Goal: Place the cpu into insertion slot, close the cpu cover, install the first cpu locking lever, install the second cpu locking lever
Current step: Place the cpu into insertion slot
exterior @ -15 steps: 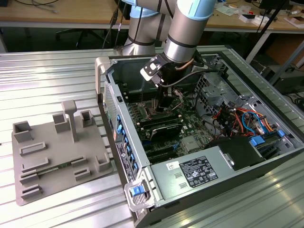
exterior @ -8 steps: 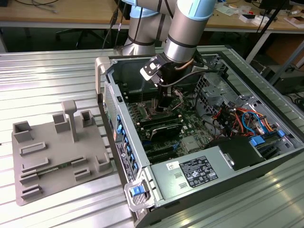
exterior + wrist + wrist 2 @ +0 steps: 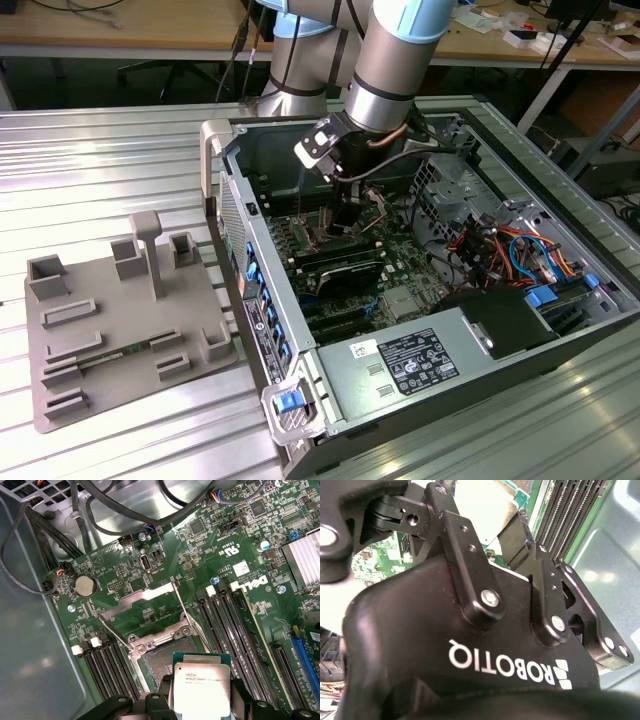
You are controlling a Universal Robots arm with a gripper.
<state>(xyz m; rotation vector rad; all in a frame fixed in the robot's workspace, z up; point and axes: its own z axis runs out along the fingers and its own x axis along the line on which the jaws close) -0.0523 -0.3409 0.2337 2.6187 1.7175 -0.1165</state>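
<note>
The robot arm's gripper [image 3: 338, 228] reaches down into an open computer case [image 3: 560, 330], its fingers [image 3: 155, 706] clamped on two opposite edges of the cpu [image 3: 201, 687]. In the first wrist view the chip hangs face up over the near edge of the insertion slot [image 3: 159, 656] and is not seated; most of the slot's dark pin field lies bare beside it. In the second wrist view the chip's bright metal face shows between the black finger pads [image 3: 516, 542].

On the far side of the slot from the gripper, the cpu cover [image 3: 134, 604] stands swung open, a thin silver frame tilted up off the green board [image 3: 235, 540]. Two thin wire locking levers are raised, one [image 3: 186, 611] on one side of the slot and the other [image 3: 113, 632] on the opposite side. Long black memory slots [image 3: 227, 625] run along both sides of the slot. A round coin battery [image 3: 84, 586] sits on the board beyond the cover.

Well apart from the slot, outside the case at the exterior view's left, a grey fixture plate [image 3: 120, 330] lies on the ribbed metal table [image 3: 100, 160].
</note>
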